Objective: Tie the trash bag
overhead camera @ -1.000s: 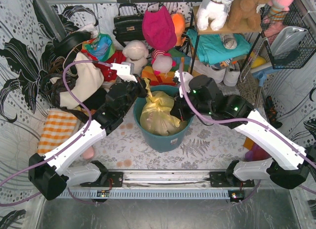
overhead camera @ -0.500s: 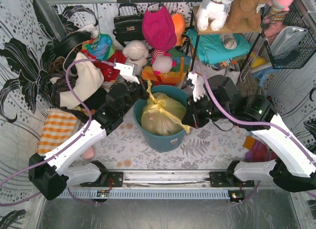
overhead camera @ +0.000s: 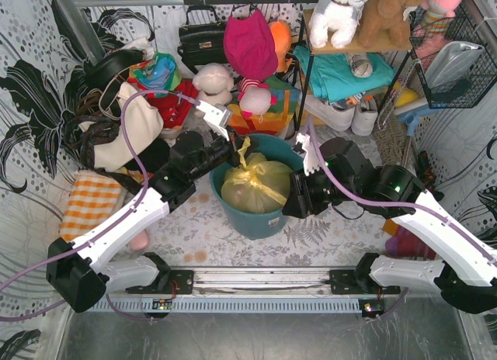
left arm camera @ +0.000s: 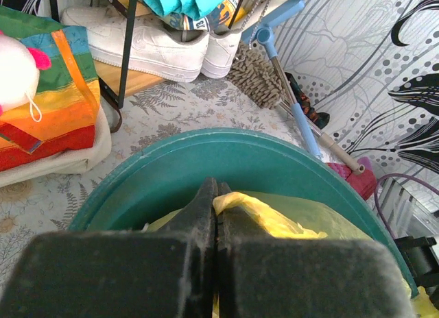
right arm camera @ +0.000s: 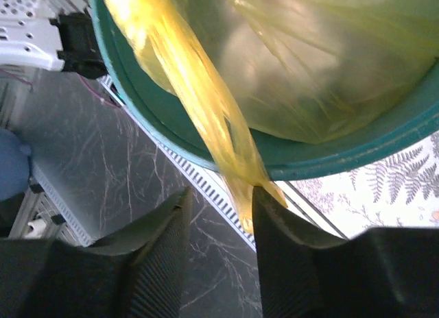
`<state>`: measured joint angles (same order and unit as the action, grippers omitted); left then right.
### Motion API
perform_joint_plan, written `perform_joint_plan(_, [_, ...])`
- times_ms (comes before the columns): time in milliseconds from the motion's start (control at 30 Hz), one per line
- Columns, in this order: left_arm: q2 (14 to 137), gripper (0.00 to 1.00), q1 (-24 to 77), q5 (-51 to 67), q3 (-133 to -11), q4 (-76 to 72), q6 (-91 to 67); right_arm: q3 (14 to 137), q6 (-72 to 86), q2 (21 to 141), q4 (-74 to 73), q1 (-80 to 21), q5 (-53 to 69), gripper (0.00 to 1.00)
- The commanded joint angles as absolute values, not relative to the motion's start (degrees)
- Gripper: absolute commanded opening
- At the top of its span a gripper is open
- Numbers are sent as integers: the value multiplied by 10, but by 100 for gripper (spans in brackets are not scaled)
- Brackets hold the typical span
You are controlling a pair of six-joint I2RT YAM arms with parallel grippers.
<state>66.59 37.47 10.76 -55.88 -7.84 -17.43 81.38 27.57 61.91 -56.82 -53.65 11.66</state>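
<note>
I see the thin, translucent yellow-green plastic trash bag (overhead camera: 252,185) sitting inside the round teal plastic bin (overhead camera: 260,220) on the table, between my two arms. My left gripper (left arm camera: 217,189) is at the bin's far left rim, with its fingers pressed fully together on a twisted ear of the bag. My right gripper (right arm camera: 221,200) is at the right rim with its fingers apart. The end of a stretched yellow strand lies in the gap, touching one finger.

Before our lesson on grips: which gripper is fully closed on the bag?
The left gripper: its fingers meet, pinching the trash bag. The right gripper shows a gap between its fingers.
</note>
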Motion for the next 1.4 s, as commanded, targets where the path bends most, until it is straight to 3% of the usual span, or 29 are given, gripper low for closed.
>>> perform_joint_plan(0, [660, 0, 375, 121, -557, -112, -167, 834, 267, 610, -505, -539, 122, 44])
perform_joint_plan(133, [662, 0, 375, 119, -558, -112, -168, 841, 257, 616, -489, -538, 125, 49])
perform_joint_plan(367, [662, 0, 375, 120, -559, -112, -171, 866, 232, 633, -480, -539, 120, 47])
perform_joint_plan(633, [662, 0, 375, 118, -560, -112, -173, 846, 192, 660, -483, -539, 99, 50])
perform_joint_plan(700, [662, 0, 375, 119, -561, -112, -173, 843, 187, 666, -483, -538, 100, 45])
perform_joint_plan(900, [662, 0, 375, 119, -564, -111, -174, 858, 189, 668, -484, -539, 106, 13])
perform_joint_plan(1000, [662, 0, 375, 118, -564, -110, -173, 867, 192, 666, -484, -539, 111, 1])
perform_joint_plan(1367, [662, 0, 375, 116, -565, -112, -173, 806, 265, 622, -344, -539, 243, 0])
